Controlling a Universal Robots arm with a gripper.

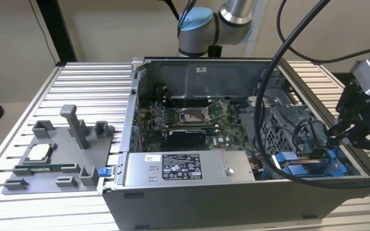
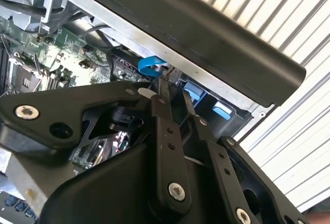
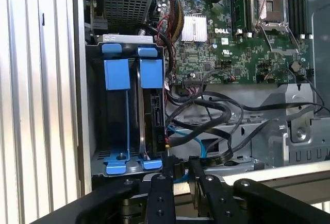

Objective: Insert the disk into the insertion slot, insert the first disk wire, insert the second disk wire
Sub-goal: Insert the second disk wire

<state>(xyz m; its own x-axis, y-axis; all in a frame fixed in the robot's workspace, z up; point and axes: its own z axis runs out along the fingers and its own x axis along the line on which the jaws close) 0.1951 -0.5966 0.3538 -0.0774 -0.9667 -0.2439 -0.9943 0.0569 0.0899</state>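
Gripper (image 3: 181, 160): black, just beside the bay's rim; its grip cannot be told.
Disk (image 3: 153, 116): dark connector end, blue carrier (image 3: 151, 73), seated in the insertion slot (image 3: 111, 126).
Axis: runs into the slot, connectors facing out.
Beyond: green motherboard (image 3: 232, 44).

Disk (image 3: 153, 116) edge-on in slot (image 3: 98, 105) w/ label hidden; tool (image 3: 181, 163) body cut off by first wrist view's edge.

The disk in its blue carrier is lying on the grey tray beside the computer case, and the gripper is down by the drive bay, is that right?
Not quite: the disk is not on the grey tray. The first wrist view shows it, in its blue carrier, inside the drive bay. The gripper is down by that bay, as you said.
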